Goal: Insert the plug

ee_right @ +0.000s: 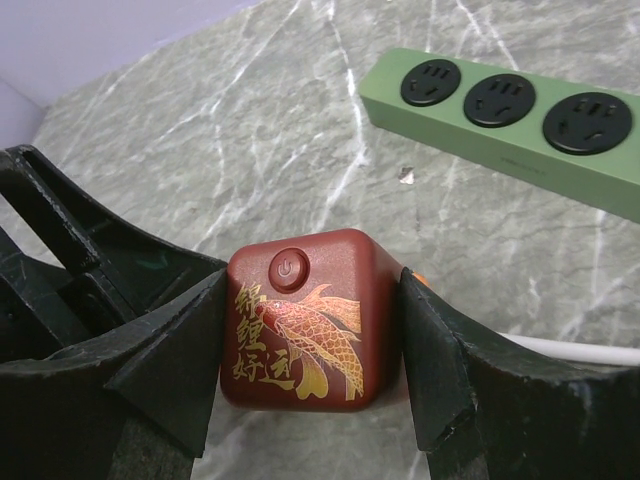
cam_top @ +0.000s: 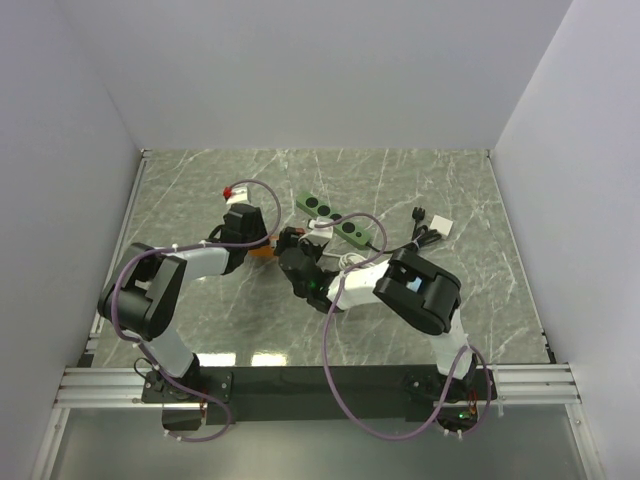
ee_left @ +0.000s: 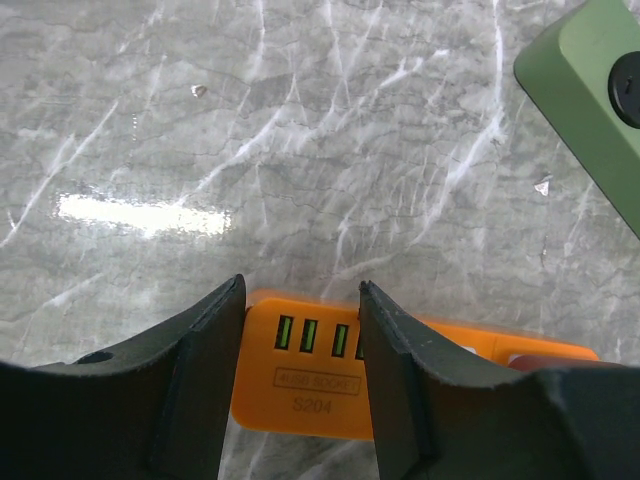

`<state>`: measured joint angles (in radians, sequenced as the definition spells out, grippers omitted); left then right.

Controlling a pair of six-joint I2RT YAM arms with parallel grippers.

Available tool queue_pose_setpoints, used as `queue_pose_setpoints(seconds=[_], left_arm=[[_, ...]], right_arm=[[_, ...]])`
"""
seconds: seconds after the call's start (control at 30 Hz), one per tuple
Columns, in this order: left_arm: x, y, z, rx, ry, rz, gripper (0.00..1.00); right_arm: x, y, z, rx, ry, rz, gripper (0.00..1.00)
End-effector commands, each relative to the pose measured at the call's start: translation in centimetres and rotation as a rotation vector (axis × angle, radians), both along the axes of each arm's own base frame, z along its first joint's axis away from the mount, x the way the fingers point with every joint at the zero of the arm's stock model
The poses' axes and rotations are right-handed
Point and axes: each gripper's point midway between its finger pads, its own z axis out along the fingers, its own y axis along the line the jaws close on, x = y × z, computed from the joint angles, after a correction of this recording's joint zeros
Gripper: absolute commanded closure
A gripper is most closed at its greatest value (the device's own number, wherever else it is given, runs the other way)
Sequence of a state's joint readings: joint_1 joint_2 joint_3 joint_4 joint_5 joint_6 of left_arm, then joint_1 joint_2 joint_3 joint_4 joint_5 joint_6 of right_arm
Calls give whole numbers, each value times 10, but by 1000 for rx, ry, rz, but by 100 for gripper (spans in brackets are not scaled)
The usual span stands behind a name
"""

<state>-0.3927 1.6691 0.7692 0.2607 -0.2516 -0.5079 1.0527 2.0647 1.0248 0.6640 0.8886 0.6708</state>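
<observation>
My right gripper (ee_right: 312, 345) is shut on a dark red cube (ee_right: 300, 320) with a gold koi and a power button, one finger on each side. No prongs show on it. A sliver of the orange USB socket strip (ee_right: 420, 281) peeks out behind the cube. In the left wrist view that orange strip (ee_left: 300, 370) lies on the table under my left gripper (ee_left: 303, 290). The jaws stand apart, with the left finger (ee_left: 205, 370) at the strip's end edge and the right finger (ee_left: 420, 380) overlapping its top. From above, both grippers (cam_top: 256, 240) (cam_top: 292, 262) meet mid-table over the orange strip (cam_top: 263, 252).
A green power strip (cam_top: 338, 220) (ee_right: 500, 100) (ee_left: 590, 90) lies just behind the grippers. A black plug on a cable (cam_top: 420, 215) and a small white block (cam_top: 441, 226) sit back right. A white cable (cam_top: 352, 262) loops by the right arm. White walls enclose the marble table (cam_top: 450, 190).
</observation>
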Motion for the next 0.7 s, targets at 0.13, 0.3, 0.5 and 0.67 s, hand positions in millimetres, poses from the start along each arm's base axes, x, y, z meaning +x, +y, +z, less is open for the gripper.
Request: queue_pose_setpoints(seconds=[0.13, 0.3, 0.5, 0.67], left_arm=[[-24, -19, -26, 0, 118, -104, 48], [-24, -20, -26, 0, 119, -110, 48], [-23, -21, -27, 1, 123, -113, 48], [-24, -21, -27, 1, 124, -113, 49]], right_arm=[[-211, -162, -260, -656, 1000, 341, 100], [-217, -167, -269, -681, 1037, 338, 100], [-220, -175, -271, -728, 1039, 308, 100], [-231, -185, -274, -732, 1067, 300, 100]])
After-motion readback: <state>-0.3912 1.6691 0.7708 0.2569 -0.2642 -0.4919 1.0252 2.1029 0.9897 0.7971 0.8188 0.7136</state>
